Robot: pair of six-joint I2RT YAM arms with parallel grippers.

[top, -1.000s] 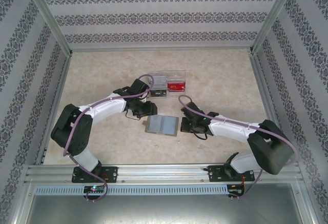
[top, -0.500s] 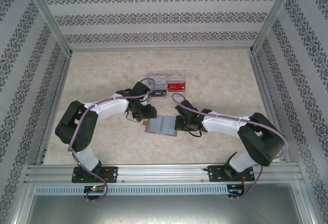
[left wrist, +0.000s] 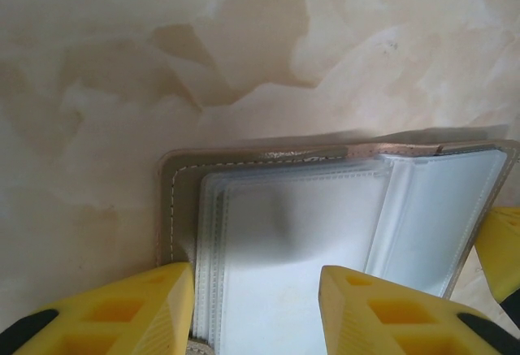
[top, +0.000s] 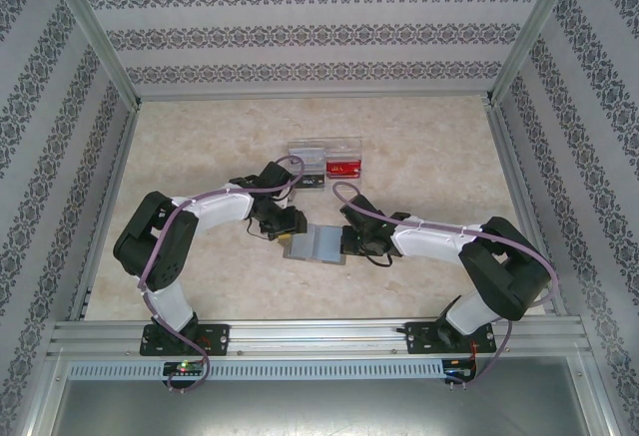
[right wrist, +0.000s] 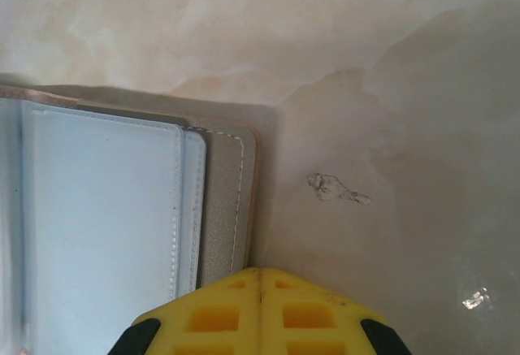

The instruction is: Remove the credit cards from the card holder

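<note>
Both arms closing in on card holder (top: pixel 318 243), lying open on table (top: pixel 200 147) between them. Left gripper (left wrist: pixel 256 310) half-open, now straddling left page's sleeves, gripping nothing yet. Right gripper (right wrist: pixel 260 282) fully closed, tip arriving at holder's right edge, likely pinning it for extraction.

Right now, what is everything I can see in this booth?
Table: one, beige marbled, under everything.
Card holder: one, grey with pale blue-grey pockets, lying open mid-table.
Clear box: one, see-through, behind the holder.
Red card: one, red, box's right compartment.
Dark item: one, blackish, box's left compartment; unclear what.
Left hand: one, yellow fingers, open over holder's left leaf.
Right hand: one, yellow, shut, at holder's right edge.
</note>
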